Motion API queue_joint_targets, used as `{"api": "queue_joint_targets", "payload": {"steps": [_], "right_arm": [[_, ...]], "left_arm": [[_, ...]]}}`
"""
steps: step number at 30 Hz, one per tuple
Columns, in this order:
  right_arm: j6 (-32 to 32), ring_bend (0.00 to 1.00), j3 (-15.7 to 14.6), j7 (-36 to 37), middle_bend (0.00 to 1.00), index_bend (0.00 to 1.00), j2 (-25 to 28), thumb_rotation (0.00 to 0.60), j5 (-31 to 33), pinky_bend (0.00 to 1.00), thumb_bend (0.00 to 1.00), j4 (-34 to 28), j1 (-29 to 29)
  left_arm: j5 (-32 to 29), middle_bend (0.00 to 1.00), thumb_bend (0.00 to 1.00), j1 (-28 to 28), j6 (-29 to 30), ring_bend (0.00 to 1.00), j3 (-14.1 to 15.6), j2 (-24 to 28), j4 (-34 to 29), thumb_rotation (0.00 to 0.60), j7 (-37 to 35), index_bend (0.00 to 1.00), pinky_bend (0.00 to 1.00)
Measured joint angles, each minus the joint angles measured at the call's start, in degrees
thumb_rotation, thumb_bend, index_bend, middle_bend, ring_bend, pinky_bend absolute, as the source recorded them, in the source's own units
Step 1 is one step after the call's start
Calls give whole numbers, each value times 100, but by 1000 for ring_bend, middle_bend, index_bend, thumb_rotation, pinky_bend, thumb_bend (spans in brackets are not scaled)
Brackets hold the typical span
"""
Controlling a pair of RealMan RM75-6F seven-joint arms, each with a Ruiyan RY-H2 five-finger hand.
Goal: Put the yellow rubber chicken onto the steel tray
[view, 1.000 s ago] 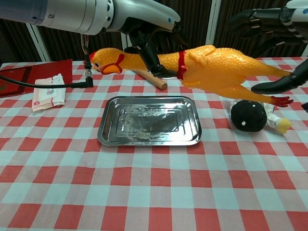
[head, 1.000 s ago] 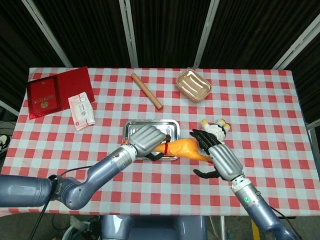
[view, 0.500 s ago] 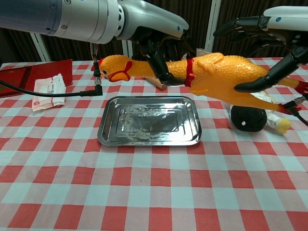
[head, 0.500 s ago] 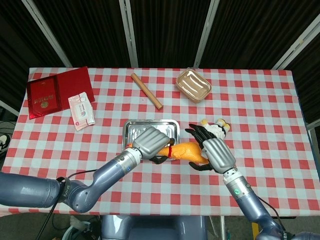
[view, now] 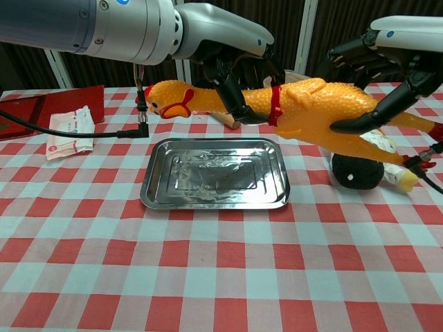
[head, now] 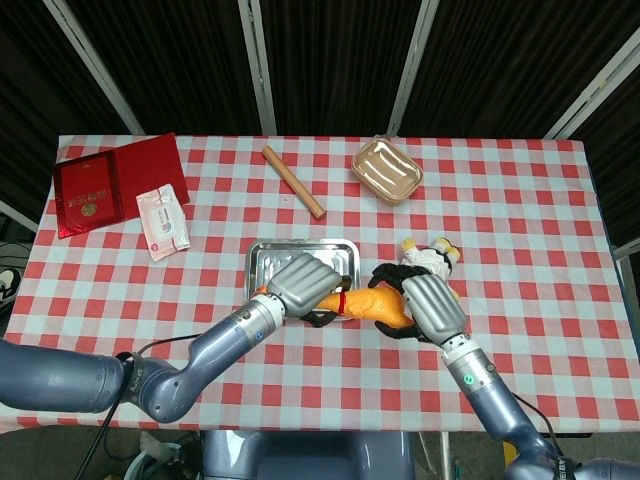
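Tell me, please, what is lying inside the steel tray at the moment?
In the chest view the steel tray holds nothing; only reflections show on its floor. The yellow rubber chicken hangs partly above the tray, held by both hands. In the head view, the left hand covers part of the tray.

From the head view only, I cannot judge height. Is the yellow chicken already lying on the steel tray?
Observer: No. In the chest view the yellow rubber chicken hangs clearly above the steel tray, touching nothing below.
Operator: Which hand carries it?
Observer: Both. The left hand grips the neck near the red band; the right hand wraps the rear body.
Operator: Is it above the tray?
Observer: Partly. Head and neck are over it; the body hangs toward a black plush toy beside the tray.
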Motion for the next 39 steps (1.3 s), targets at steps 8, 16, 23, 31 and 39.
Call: {"api": "queue_joint_targets", "payload": {"steps": [8, 16, 23, 31, 39], "right_arm": [[92, 599, 39, 67, 582, 818, -99, 600, -7, 680, 647, 75, 13], [137, 761, 63, 93, 748, 1000, -201, 600, -18, 817, 791, 158, 43], [75, 519, 29, 88, 590, 659, -181, 600, -73, 636, 693, 181, 73], [-445, 161, -109, 387, 205, 116, 317, 600, -193, 321, 217, 106, 123], [-631, 156, -145, 618, 196, 125, 507, 600, -278, 320, 202, 51, 193]], "left_arm": [[124, 619, 591, -1, -7, 540, 33, 19, -16, 600, -44, 542, 619], [169, 619, 585, -8, 24, 540, 66, 39, -47, 600, -66, 541, 619], [184, 619, 584, -32, 93, 540, 104, 2, -42, 600, -18, 541, 619], [137, 620, 584, -25, 257, 540, 107, -14, 55, 600, 28, 542, 619], [215, 620, 584, 0, 395, 540, 96, -91, 92, 600, 110, 541, 618]]}}
